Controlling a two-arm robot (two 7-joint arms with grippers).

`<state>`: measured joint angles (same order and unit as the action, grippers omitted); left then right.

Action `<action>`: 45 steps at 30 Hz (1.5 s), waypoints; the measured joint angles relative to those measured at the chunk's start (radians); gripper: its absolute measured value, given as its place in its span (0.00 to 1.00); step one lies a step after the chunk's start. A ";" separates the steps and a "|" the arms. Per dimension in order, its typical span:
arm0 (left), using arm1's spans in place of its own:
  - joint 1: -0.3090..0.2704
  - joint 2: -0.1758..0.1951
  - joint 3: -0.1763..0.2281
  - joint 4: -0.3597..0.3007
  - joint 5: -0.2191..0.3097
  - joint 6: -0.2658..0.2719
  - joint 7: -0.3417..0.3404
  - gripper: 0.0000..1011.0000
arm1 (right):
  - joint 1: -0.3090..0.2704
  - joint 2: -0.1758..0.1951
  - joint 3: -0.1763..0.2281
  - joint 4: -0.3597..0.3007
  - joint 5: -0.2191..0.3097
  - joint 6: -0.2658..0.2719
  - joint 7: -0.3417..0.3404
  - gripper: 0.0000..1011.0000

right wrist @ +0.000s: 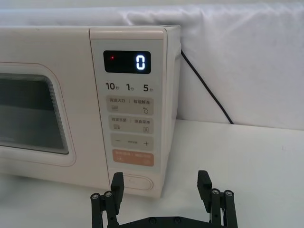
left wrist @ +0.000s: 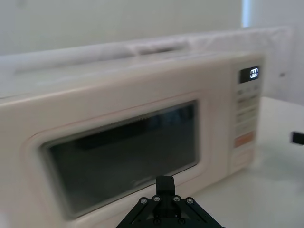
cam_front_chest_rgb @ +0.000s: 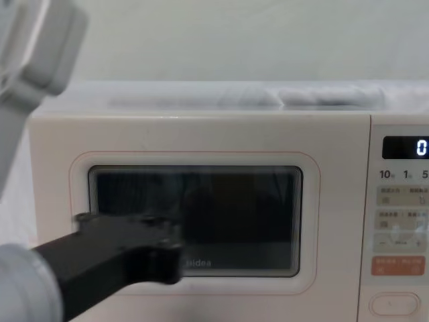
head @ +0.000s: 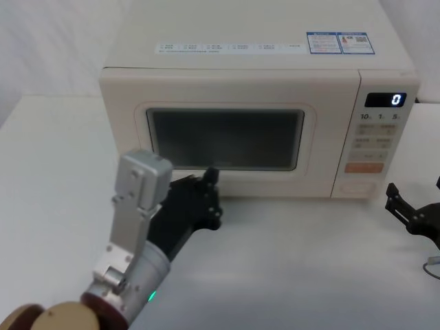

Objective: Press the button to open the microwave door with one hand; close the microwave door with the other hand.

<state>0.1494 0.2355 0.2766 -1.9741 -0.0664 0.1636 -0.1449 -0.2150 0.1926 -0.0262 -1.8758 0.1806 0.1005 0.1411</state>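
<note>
The cream microwave door with its dark window sits flush with the oven front. My left gripper is shut, and its black tip is at the door's lower edge, just under the window's middle. The left wrist view shows that tip close before the door, and the chest view shows it across the window. The wide pill-shaped button lies at the bottom of the control panel. My right gripper is held open above the table a short way in front of the button, not touching it.
The control panel shows a lit "0" over small keys and an orange-red key. A black cable runs down behind the oven's right side. White table stretches in front of the oven.
</note>
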 joint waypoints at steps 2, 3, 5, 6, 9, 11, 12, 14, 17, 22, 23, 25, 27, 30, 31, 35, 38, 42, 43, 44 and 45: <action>0.015 -0.002 -0.014 0.000 0.006 -0.009 0.011 0.00 | 0.000 0.000 0.000 0.000 0.000 0.000 0.000 0.99; 0.029 -0.005 -0.030 0.000 0.010 -0.024 0.020 0.00 | 0.000 0.000 0.000 0.000 0.000 0.000 0.000 0.99; 0.041 -0.008 -0.046 0.004 0.011 -0.037 0.026 0.00 | 0.000 0.000 0.000 0.000 0.000 0.000 0.000 0.99; 0.053 -0.011 -0.064 0.009 0.008 -0.049 0.028 0.00 | 0.000 0.000 0.000 0.000 0.000 0.000 0.000 0.99; 0.070 -0.016 -0.095 0.019 -0.004 -0.076 0.027 0.00 | 0.000 0.000 0.000 0.000 0.000 0.000 0.000 0.99; 0.078 -0.018 -0.112 0.026 -0.011 -0.090 0.025 0.00 | 0.000 0.000 0.000 0.000 0.000 0.000 0.000 0.99; 0.086 -0.020 -0.127 0.033 -0.019 -0.105 0.022 0.00 | 0.000 0.000 0.000 0.000 0.000 0.000 0.000 0.99; 0.092 -0.023 -0.144 0.038 -0.027 -0.117 0.021 0.00 | 0.000 0.000 0.000 0.000 0.000 0.000 0.000 0.99; 0.104 -0.030 -0.178 0.052 -0.044 -0.136 0.022 0.00 | 0.000 0.000 0.000 0.000 0.000 0.000 0.000 0.99; 0.120 -0.048 -0.241 0.074 -0.083 -0.163 0.028 0.00 | 0.000 0.000 0.000 0.000 0.000 0.000 0.000 0.99; 0.121 -0.050 -0.247 0.077 -0.086 -0.165 0.029 0.00 | 0.000 0.000 0.000 0.000 0.000 0.000 0.000 0.99; 0.125 -0.057 -0.269 0.084 -0.099 -0.173 0.032 0.00 | 0.000 0.000 0.000 0.000 0.000 0.000 0.000 0.99; 0.126 -0.060 -0.279 0.089 -0.105 -0.177 0.032 0.00 | 0.000 0.000 0.000 0.000 0.000 0.000 0.000 0.99; 0.127 -0.064 -0.299 0.108 -0.113 -0.189 0.032 0.00 | 0.000 0.000 0.000 0.000 0.000 0.000 0.000 0.99; 0.126 -0.064 -0.302 0.113 -0.115 -0.191 0.031 0.00 | 0.000 0.000 0.000 0.000 0.000 0.000 0.000 0.99; 0.118 -0.060 -0.313 0.142 -0.117 -0.197 0.021 0.00 | 0.000 0.000 0.000 0.000 0.000 0.000 0.000 0.99; 0.109 -0.055 -0.319 0.163 -0.120 -0.199 0.012 0.00 | 0.000 0.000 0.000 0.000 0.000 0.000 0.000 0.99; 0.101 -0.053 -0.322 0.181 -0.122 -0.199 0.006 0.00 | 0.000 0.000 0.000 0.000 0.000 0.000 0.000 0.99; 0.100 -0.053 -0.322 0.183 -0.122 -0.199 0.005 0.00 | 0.000 0.000 0.000 0.000 0.000 0.000 0.000 0.99; 0.099 -0.053 -0.320 0.186 -0.120 -0.196 0.006 0.00 | 0.000 0.000 0.000 0.000 0.000 0.000 0.000 0.99; 0.098 -0.055 -0.316 0.186 -0.114 -0.192 0.009 0.00 | 0.000 0.000 0.000 0.000 0.000 0.000 0.000 0.99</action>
<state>0.2470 0.1805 -0.0396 -1.7880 -0.1799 -0.0285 -0.1357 -0.2149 0.1926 -0.0262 -1.8758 0.1807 0.1005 0.1411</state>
